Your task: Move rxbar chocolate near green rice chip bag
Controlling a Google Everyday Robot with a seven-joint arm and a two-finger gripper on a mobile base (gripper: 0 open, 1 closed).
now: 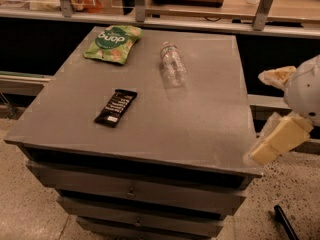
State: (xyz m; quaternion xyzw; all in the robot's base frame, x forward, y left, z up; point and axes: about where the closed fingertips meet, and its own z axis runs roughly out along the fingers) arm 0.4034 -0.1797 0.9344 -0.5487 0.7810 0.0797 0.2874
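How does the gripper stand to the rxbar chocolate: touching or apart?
Apart. Camera view shows the gripper beyond the right edge of the table, across it from the rxbar chocolate.

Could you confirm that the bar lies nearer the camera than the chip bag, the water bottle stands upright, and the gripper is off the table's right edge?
Not quite: the camera view shows the bottle lying on its side. The rest holds: the bar lies nearer the camera than the chip bag, and the gripper is off the table's right edge.

Dim warm light, gripper (274, 145) far right
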